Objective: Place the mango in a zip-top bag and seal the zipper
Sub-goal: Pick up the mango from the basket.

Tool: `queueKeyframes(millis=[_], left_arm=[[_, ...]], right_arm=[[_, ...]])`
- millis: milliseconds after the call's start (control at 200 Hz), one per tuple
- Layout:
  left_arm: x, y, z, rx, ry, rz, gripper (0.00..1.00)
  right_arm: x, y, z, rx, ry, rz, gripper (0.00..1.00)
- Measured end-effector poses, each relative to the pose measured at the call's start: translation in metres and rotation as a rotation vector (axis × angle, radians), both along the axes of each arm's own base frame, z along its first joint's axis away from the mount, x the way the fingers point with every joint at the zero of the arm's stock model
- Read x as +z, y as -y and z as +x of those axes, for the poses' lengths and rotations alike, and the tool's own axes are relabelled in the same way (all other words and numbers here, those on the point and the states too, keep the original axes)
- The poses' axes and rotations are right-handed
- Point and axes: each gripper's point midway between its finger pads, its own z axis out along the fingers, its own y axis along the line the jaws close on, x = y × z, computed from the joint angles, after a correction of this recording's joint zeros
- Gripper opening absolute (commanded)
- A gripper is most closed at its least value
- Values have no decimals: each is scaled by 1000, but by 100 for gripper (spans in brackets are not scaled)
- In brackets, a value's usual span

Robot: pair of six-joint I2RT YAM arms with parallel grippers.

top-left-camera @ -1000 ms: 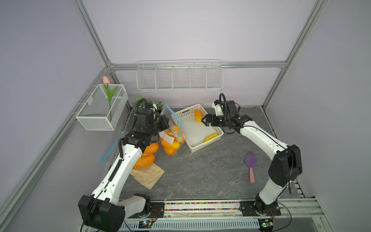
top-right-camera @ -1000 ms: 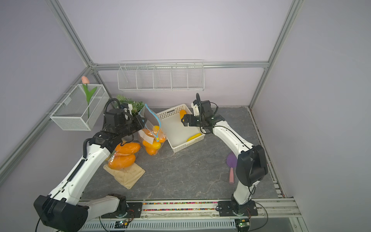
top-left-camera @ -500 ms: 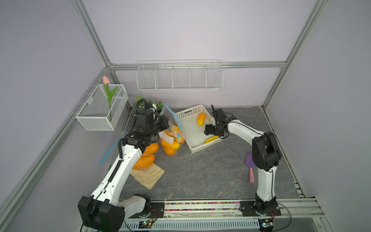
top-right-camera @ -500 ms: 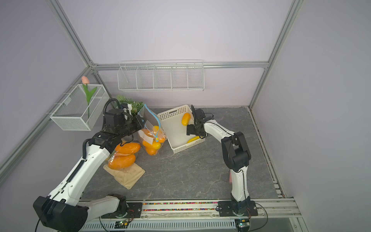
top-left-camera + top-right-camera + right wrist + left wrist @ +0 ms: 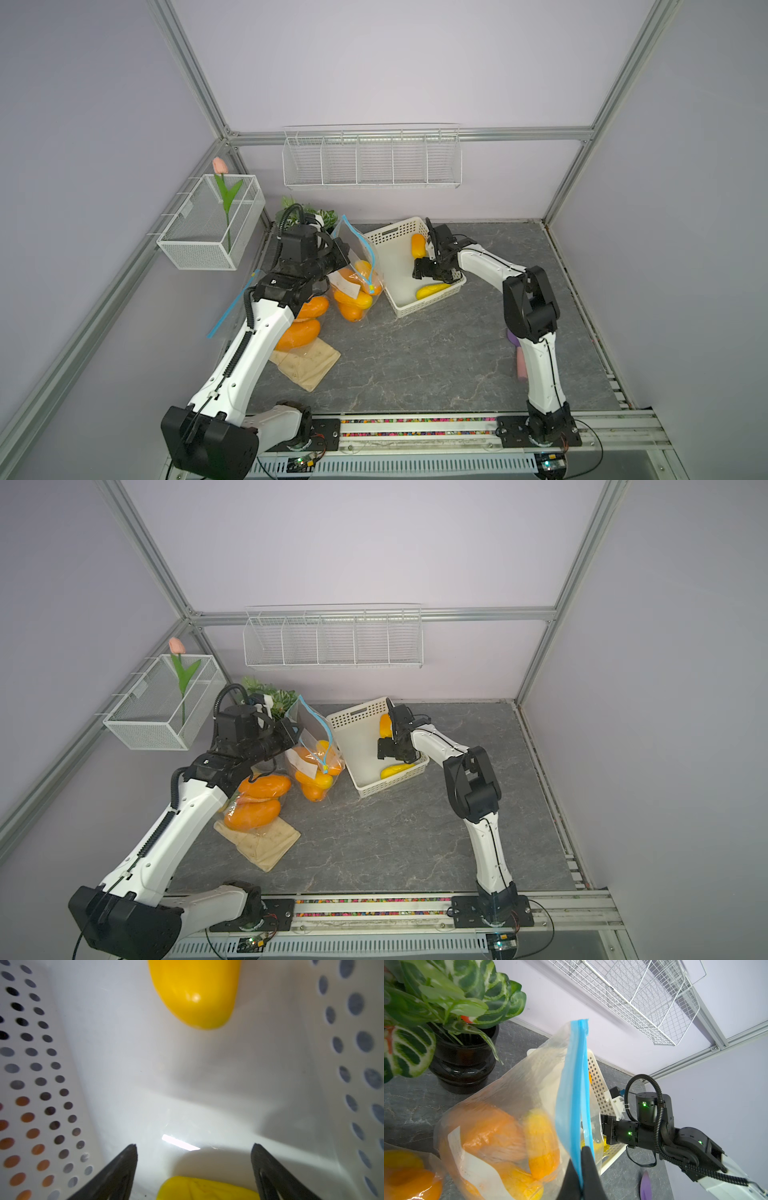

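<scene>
Our left gripper [image 5: 583, 1149] is clamped on the blue zipper strip [image 5: 576, 1084] of the zip-top bag [image 5: 353, 286], holding it upright left of centre in both top views, with orange fruit inside. Our right gripper [image 5: 194, 1147] has its jaws apart and empty inside the white basket [image 5: 397, 239], just right of the bag. A yellow banana [image 5: 432, 291] lies by the basket's lower right wall, just below that gripper in the frame. A mango [image 5: 417, 245] rests near the upper corner

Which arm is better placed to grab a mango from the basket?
Right: the right gripper, open, hangs inside the basket near the mango; the left gripper is shut on the bag at its zipper.
</scene>
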Motion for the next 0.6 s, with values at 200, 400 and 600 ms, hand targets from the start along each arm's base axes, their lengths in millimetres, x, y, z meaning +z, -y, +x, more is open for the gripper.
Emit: queueKeyframes(millis=[200,400,600], left_arm=[[-1,-2,0,7,2,11,0],[-3,-6,-2,22,-6,27,0],[-6,-9,-3,33,-17,41,0]], right_arm=[[25,-6,44,-9,166,-86,91],[13,-11,86,-21,254,-149,92],[-20,-13,109,-30,275,-210,86]])
